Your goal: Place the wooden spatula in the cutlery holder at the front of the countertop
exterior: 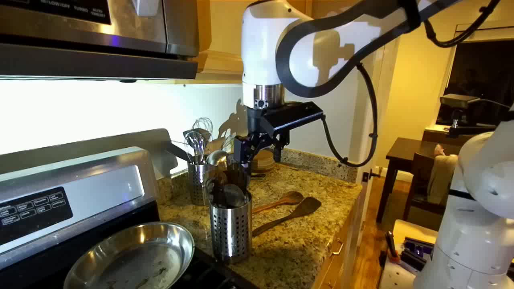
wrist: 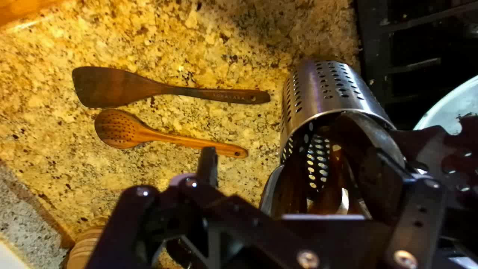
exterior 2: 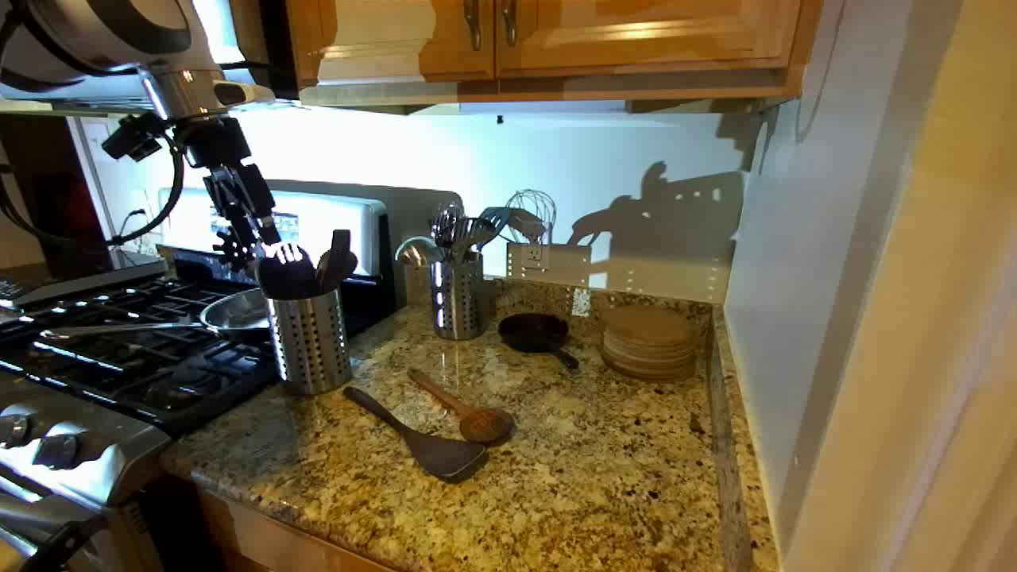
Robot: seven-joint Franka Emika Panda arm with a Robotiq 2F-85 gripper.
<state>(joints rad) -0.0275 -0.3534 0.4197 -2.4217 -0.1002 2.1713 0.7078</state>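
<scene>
The wooden spatula (wrist: pixel 108 87), dark brown with a flat head, lies on the granite counter, its handle end near the cutlery holder (exterior 2: pixel 310 345). That holder is a perforated steel cylinder at the counter's stove-side edge, standing upright with several dark utensils (exterior 2: pixel 290 274) in it. My gripper (exterior: pixel 259 154) hangs just above these utensils in both exterior views. In the wrist view its jaws stand wide apart over the holder's mouth, utensil heads showing between and below them. No grip shows; whether a finger touches a utensil I cannot tell. The spatula is apart from the gripper.
Beside the spatula lies a slotted wooden spoon (wrist: pixel 119 129). Behind stands a second steel holder (exterior 2: pixel 458 298) with whisks and ladles. A small black pan (exterior 2: pixel 532 332) and stacked round wooden boards (exterior 2: pixel 647 342) sit near the wall. A steel pan (exterior: pixel 136 257) rests on the stove.
</scene>
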